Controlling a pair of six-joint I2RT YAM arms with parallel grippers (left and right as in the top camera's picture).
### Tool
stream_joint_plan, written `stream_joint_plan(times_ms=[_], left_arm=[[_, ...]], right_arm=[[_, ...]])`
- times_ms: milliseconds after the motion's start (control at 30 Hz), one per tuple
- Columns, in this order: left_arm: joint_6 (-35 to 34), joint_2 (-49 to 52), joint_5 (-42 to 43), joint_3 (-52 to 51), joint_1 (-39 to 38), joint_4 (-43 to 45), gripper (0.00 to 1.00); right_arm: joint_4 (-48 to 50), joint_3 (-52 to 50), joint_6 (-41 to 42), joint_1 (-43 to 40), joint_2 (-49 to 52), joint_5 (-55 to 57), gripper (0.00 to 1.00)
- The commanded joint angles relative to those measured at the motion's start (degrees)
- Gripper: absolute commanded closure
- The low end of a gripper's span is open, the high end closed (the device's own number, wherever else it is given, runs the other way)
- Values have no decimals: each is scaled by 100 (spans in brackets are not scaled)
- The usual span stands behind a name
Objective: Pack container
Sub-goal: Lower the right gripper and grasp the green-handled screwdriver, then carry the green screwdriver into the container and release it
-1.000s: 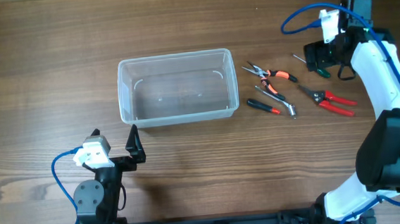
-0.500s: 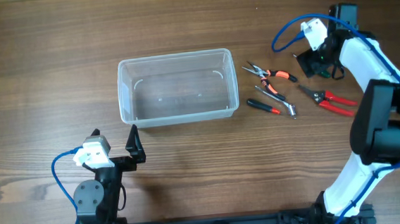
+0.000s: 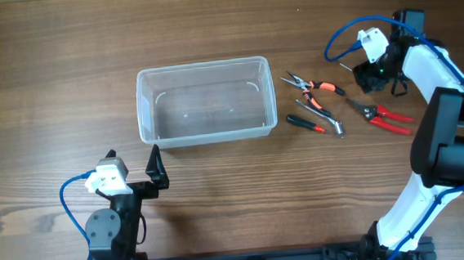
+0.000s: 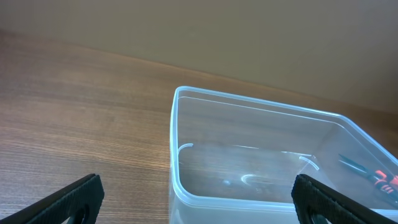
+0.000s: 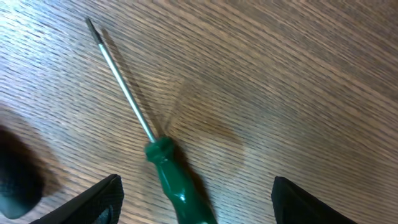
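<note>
The clear plastic container (image 3: 207, 132) stands empty at the table's middle; it also shows in the left wrist view (image 4: 173, 143), right in front of my left gripper. My left gripper (image 3: 133, 161) is open and empty, just short of the container's near left corner, and its open fingers show in the left wrist view (image 4: 193, 202). My right gripper (image 3: 373, 75) is open and hovers over a green-handled screwdriver (image 5: 177, 183) lying on the wood. The handle lies between the fingers of the right gripper (image 5: 196, 205), untouched. Its tip (image 3: 344, 66) pokes out in the overhead view.
To the right of the container lie orange-handled pliers (image 3: 312, 84), a grey socket wrench, a small black-and-red tool (image 3: 304, 122) and red-handled cutters (image 3: 382, 113). A blue cable loops above the right wrist.
The right arm has swung its wrist left, then a little back right, staying over the screwdriver. The left arm and the container have not moved.
</note>
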Motion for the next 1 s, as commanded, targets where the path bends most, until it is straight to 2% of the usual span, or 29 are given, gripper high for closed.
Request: stream_joint_plan(times_ms=[0,167,333,500,533,667,867,967], left_arm=[[-50,-9,-15,-24,33,-4,0],[-50,-9,-15,-24,33,-4,0],[-50,-9,-15,-26,33,-4,0],[-50,-9,-15,-24,33,-4,0],[-50,-9,-15,-24,33,-4,0],[-50,-9,-15,-24,33,-4,0],[-50,-9,-15,-24,33,-4,0],[-50,-9,-15,-24,33,-4,0]], right_arm=[[-37,-166,162,9,197,-188,27],[-28,-186,387,9,236,-186,34],[-50,-186,501,9,236,-188,45],[-164,-186,737,9,236,-190,69],[-227,-186,833,9,236,-190,77],[-319,-186,1429,9,234,-190,96],[-413,-79,2404,9,-59,-236,96],[-625,177,2638,24,-444,-1047,96]])
